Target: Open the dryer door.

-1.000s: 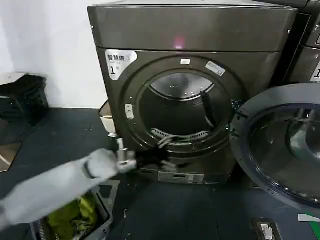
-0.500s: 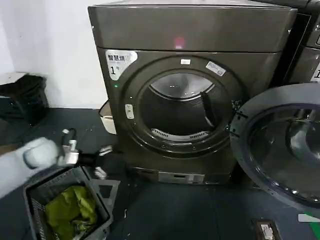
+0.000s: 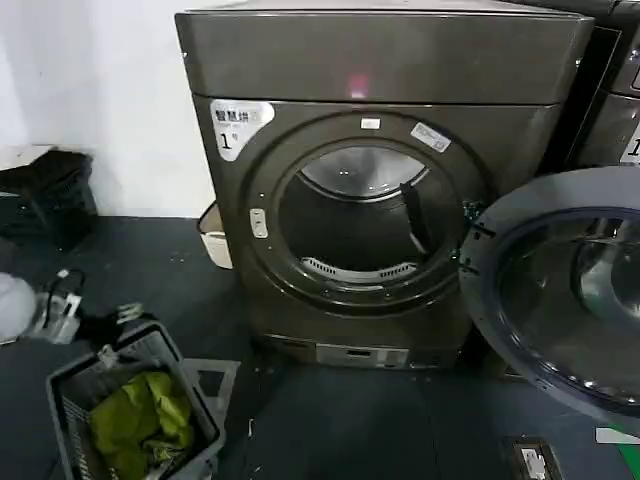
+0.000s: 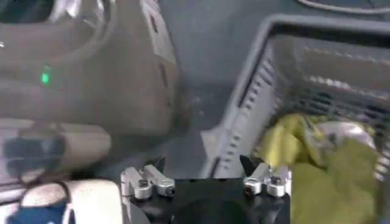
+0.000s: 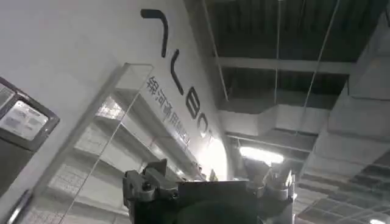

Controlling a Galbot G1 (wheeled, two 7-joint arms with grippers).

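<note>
The dryer (image 3: 380, 60) is dark bronze-grey with a white "1" sticker (image 3: 238, 125). Its drum opening (image 3: 360, 220) is uncovered. The dryer door (image 3: 490, 300) is swung wide to the right, its grey inner face and dark glass turned toward me. My left gripper (image 3: 118, 332) hangs low at the far left, well away from the door and just above the basket's rim. It is open and empty (image 4: 203, 164). My right gripper (image 5: 216, 173) points up at the ceiling, open, with nothing in it.
A grey laundry basket (image 3: 60, 385) with yellow-green cloth (image 3: 140, 415) sits on the dark floor at the lower left. A second dark machine (image 3: 610, 100) stands right of the dryer. A white container (image 3: 213, 240) and a black bag (image 3: 50, 195) lie left of the dryer.
My left arm has pulled back from the dryer's front, moving left and down to the basket. The door has stayed open.
</note>
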